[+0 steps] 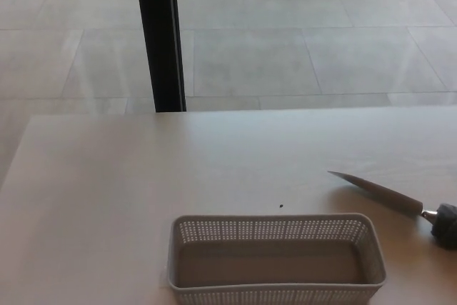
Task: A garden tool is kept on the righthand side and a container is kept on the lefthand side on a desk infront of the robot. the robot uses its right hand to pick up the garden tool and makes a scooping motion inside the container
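A garden tool (pixel 378 192) with a narrow grey metal blade lies flat on the desk at the right, its tip pointing up-left. Its dark handle (pixel 446 225) is cut off by the right edge of the head view. A grey perforated plastic container (pixel 275 296), rectangular and with nothing inside, stands at the near middle of the desk, left of the tool's handle. Neither of my hands shows in the picture.
The pale desk (pixel 143 176) stretches across the view, its far edge running level at mid-height. A black vertical post (pixel 161 33) stands beyond that edge on a tiled floor. A tiny dark speck (pixel 280 206) lies just behind the container.
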{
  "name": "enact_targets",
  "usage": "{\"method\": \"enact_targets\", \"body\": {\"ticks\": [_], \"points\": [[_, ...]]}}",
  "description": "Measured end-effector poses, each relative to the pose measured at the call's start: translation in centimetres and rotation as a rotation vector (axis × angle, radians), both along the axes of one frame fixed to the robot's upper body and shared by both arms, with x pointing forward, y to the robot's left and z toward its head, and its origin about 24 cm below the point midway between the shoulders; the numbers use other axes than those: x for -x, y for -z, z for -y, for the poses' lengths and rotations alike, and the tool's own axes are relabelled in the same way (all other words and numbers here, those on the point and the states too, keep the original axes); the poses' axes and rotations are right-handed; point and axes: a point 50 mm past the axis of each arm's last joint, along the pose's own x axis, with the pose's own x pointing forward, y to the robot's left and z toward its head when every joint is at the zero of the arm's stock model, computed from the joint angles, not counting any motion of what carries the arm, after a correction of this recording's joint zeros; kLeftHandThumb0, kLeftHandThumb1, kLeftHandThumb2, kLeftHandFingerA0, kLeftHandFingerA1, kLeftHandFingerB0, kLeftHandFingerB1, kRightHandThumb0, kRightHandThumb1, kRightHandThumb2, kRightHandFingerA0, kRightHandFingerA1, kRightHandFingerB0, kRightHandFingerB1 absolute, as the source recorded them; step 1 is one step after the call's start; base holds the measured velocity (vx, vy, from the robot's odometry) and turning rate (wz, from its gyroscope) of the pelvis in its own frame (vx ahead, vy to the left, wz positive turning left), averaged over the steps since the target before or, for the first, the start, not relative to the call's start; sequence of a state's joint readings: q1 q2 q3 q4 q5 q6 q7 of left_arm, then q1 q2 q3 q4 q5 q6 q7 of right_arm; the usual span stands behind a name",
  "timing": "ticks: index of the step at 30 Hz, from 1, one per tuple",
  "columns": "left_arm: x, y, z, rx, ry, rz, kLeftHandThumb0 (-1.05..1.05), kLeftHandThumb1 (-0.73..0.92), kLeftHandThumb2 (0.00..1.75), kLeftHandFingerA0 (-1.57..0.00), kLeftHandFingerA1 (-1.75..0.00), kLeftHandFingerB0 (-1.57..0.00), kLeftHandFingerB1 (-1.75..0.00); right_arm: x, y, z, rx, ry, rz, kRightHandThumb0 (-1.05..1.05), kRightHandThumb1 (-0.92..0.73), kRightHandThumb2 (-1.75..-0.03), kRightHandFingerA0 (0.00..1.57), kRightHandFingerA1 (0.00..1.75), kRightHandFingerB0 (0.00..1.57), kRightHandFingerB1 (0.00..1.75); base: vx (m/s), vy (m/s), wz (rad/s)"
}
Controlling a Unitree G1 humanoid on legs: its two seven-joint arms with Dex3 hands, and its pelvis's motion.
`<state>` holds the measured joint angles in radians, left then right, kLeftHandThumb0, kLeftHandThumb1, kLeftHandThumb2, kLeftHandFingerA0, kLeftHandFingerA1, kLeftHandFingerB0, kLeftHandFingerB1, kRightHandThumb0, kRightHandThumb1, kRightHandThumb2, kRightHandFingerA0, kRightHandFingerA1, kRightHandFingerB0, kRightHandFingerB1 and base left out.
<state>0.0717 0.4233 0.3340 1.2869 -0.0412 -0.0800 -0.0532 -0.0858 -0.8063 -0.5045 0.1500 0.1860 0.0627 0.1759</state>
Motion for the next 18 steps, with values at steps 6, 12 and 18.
{"method": "enact_targets", "body": {"ticks": [6,12,18], "points": [[0.3,0.0,-0.1,0.003,-0.018,0.006,-0.58,0.58,0.57,-0.78,-0.92,-0.65,-0.60,-2.2,1.1,-3.4,0.183,-0.180,-0.203,-1.02,-0.67,-1.08,0.00,0.10,0.00,0.00,0.00,0.000,0.00],[0.4,0.0,-0.1,0.006,-0.027,0.011,-0.58,0.61,0.58,-0.80,-0.97,-0.74,-0.62,-3.4,4.2,-5.3,0.271,-0.288,-0.387,-0.91,-0.62,-1.06,0.00,0.17,0.00,0.09,0.00,0.000,0.00],[0.6,0.1,0.0,0.007,-0.020,0.006,-0.59,0.57,0.58,-0.76,-0.88,-0.68,-0.57,-3.9,7.7,-5.3,0.333,-0.314,-0.568,-0.86,-0.60,-1.05,0.01,0.20,0.00,0.15,0.00,0.000,0.00]]}}
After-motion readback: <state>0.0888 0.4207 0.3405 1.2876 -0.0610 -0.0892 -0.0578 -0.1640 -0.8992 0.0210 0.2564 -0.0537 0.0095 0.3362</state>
